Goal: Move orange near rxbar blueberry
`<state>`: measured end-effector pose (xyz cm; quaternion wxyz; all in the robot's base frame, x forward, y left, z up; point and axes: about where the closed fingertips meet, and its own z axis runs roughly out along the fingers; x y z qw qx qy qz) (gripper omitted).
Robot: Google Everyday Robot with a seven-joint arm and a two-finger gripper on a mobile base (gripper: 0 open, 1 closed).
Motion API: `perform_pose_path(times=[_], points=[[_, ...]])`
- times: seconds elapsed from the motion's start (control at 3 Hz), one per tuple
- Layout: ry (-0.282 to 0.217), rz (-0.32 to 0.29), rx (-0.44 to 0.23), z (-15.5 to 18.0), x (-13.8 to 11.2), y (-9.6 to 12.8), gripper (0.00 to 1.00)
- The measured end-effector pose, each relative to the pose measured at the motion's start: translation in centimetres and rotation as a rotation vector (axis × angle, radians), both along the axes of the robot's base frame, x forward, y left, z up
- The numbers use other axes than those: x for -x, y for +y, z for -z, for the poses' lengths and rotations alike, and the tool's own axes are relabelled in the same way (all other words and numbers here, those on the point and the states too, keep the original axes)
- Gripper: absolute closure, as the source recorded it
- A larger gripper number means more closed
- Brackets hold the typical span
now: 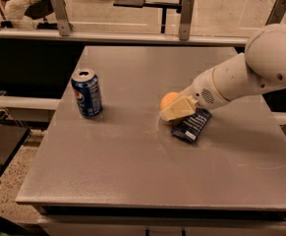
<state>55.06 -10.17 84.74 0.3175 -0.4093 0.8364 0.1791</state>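
Note:
The orange sits on the grey table right of centre, partly hidden by my gripper. The rxbar blueberry, a dark navy wrapper with white lettering, lies flat just right of and in front of the orange, a few centimetres away. My gripper, with pale cream fingers, reaches in from the right on the white arm and sits against the orange's near side, above the bar's left end.
A blue Pepsi can stands upright on the left part of the table. A railing and desks run behind the far edge. The table's front edge is near the bottom of the view.

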Motion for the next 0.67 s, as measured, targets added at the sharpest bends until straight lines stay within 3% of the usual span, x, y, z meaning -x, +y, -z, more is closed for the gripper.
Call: perform_pose_path(times=[0.67], points=[[0.000,-0.002,0.001,-0.03,0.03,0.10,0.00]])
